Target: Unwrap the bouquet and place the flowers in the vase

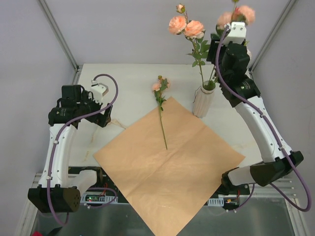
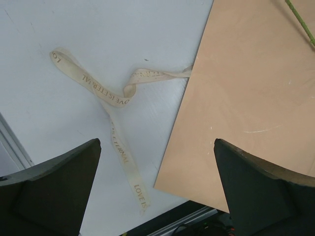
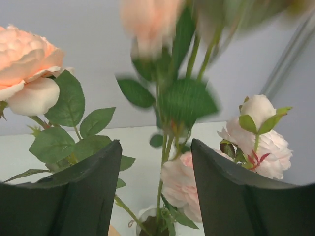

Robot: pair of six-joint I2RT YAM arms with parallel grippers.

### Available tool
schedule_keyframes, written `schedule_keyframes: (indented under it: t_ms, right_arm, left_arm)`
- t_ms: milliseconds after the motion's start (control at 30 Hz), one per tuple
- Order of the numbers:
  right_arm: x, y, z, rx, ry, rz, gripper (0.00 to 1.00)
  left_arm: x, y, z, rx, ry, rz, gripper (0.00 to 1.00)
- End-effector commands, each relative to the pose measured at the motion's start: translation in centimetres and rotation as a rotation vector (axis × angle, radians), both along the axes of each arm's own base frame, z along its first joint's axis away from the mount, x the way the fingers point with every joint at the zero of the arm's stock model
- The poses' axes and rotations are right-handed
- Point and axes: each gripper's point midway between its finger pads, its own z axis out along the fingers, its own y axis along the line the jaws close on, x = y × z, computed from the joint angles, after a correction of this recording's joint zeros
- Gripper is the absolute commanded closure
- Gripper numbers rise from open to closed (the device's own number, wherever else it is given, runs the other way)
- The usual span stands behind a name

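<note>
Straddling flowers point(image 3: 189, 101) above vase point(image 1: 203, 102), right end effector point(image 3: 156, 145)

Left arm point(image 1: 59, 142): elbow bent, held low; left gripper point(image 2: 157, 142) spread wide, pointing down. Right arm point(image 1: 261, 128): stretched forward, raised; right gripper point(image 3: 155, 141) parted.

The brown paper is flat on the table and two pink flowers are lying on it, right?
No, only one thin-stemmed peach-pink rose lies on the flat tan kraft paper sheet; the other roses stand in the ribbed pale vase. The top external view shows it.
</note>
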Motion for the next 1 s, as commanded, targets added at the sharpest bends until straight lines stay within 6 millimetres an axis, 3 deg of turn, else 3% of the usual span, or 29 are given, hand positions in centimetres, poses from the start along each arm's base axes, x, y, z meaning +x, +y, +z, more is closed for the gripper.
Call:
schedule_keyframes:
  t_ms: [0, 133, 233, 333, 367, 433, 467, 533, 567, 633, 667, 867, 967]
  right_arm:
    - [-3.1, -1.6, 2.5, 0.06, 0.006, -0.071, 0.37]
    - [-5.3, -1.5, 2.6, 0.072, 0.029, -0.078, 0.36]
    - [-7.0, 0.7, 2.3, 0.062, 0.01, 0.007, 0.36]
    - [-7.5, 4.5, 0.6, 0.032, 0.059, 0.125, 0.36]
    - [-7.8, 6.9, -0.4, 0.015, 0.09, 0.214, 0.35]
    - [-7.7, 9.8, -2.3, -0.011, 0.144, 0.305, 0.34]
    - [-7.5, 12.1, -4.8, -0.033, 0.217, 0.369, 0.33]
    - [-7.1, 14.4, -7.2, -0.042, 0.296, 0.434, 0.32]
    - [-6.6, 16.4, -10.6, -0.051, 0.391, 0.477, 0.3]
    - [-6.2, 18.0, -13.8, -0.056, 0.477, 0.506, 0.29]
    - [-5.7, 19.4, -16.7, -0.073, 0.546, 0.535, 0.27]
    - [-4.3, 22.3, -26.2, -0.125, 0.752, 0.545, 0.22]
    - [-3.6, 23.2, -29.2, -0.149, 0.804, 0.544, 0.21]
  left_arm:
    - [-0.1, 0.3, 0.5, 0.005, -0.028, 0.005, 0.01]
    - [-0.2, 0.2, 0.4, 0.002, -0.029, 0.001, 0.01]
    - [-0.3, 0.1, 0.3, -0.001, -0.025, 0.0, 0.01]
    - [-0.2, 0.2, 0.3, -0.002, -0.022, 0.006, 0.01]
    - [-0.2, 0.1, 0.3, -0.004, -0.021, 0.006, 0.01]
    - [-0.2, 0.1, 0.3, -0.008, -0.019, 0.01, 0.01]
    - [-0.3, 0.1, 0.3, -0.007, -0.02, 0.009, 0.01]
    - [-0.4, 0.2, 0.2, -0.007, -0.019, 0.015, 0.01]
    - [-0.5, 0.2, 0.1, -0.004, -0.016, 0.014, 0.01]
    - [-0.8, 0.2, -0.2, -0.007, -0.004, 0.015, 0.01]
    - [-0.9, 0.1, -0.3, -0.009, 0.0, 0.014, 0.01]
    - [-1.8, -0.3, -1.2, -0.019, 0.029, -0.017, 0.03]
    - [-1.9, -0.4, -1.3, -0.017, 0.03, -0.027, 0.02]
